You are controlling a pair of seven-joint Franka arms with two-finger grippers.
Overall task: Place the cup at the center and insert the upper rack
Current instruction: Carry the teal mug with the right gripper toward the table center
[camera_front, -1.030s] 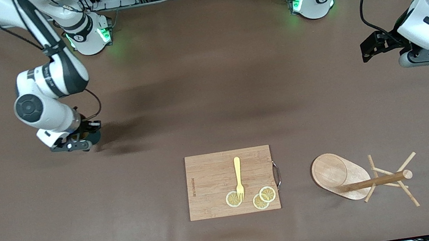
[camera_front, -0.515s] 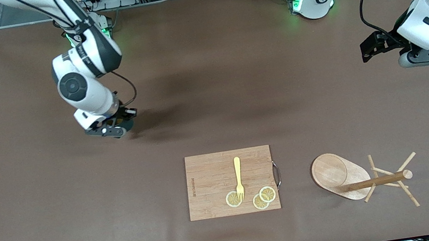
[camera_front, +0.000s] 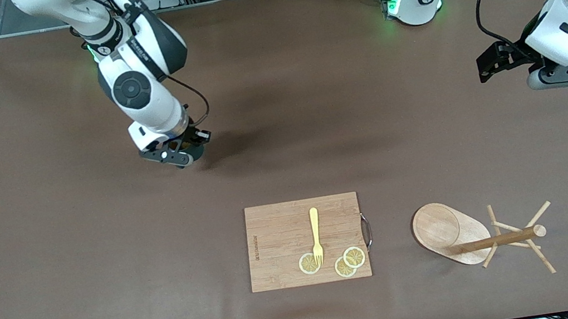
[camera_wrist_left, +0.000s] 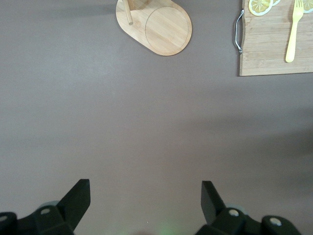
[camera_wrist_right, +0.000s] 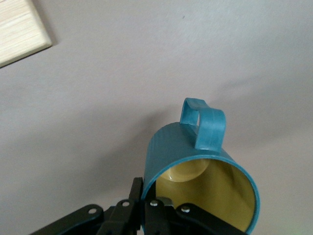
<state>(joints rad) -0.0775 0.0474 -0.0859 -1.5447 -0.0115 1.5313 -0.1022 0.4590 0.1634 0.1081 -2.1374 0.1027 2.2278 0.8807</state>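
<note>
So the right arm reaches out from its base with the wrist pointing down, and the right gripper (camera_front: 177, 155) hangs over bare table (camera_front: 49, 245) toward the right arm's end, up in the air. Its jaws are clamped tight on the rim of the cup (camera_wrist_right: 200, 171), one finger inside the wall and one outside. In the right wrist view the cup is teal with a yellowish inside and its handle sticks out sideways, away from the gripper. The mouth faces up toward the wrist camera.

The left arm waits at its own end of the table, wrist bent down, left gripper (camera_wrist_left: 145, 198) hovering over empty tabletop with its fingers spread wide and nothing between them.

The upper rack (camera_front: 478, 236) stands upright on its base, nearer the front camera toward the left arm's end. Its pole rises up from the table, oval base pointing toward the cutting board (camera_front: 284, 238), pegs splayed at the other end.

The board sits beside it, with a yellow fork (camera_front: 316, 235) and three lemon slices (camera_front: 354, 256) on top.
</note>
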